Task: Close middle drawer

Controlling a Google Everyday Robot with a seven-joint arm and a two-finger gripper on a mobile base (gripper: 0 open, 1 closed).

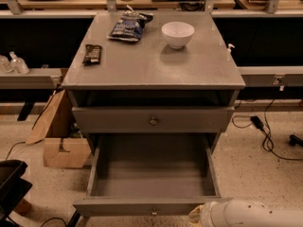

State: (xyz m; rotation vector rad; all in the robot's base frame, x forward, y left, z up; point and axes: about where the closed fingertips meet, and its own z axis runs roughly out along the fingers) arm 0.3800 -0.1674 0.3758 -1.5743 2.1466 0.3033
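The middle drawer [151, 174] of the grey cabinet is pulled far out. It is a deep, empty grey tray, and its narrow front [118, 206] with a small round knob [154, 212] lies at the bottom of the camera view. My gripper [195, 215] shows only as a yellowish tip at the bottom edge. It is right at the right end of the drawer front, ahead of my white arm [251, 215]. The taller drawer front above [109, 119] is closed.
On the cabinet top [156, 65] sit a white bowl [177, 34], a dark snack bag [129, 25] and a small dark bar [92, 54]. A cardboard box [64, 150] stands on the floor to the left, cables [265, 131] lie to the right, and a black object [12, 183] is at the lower left.
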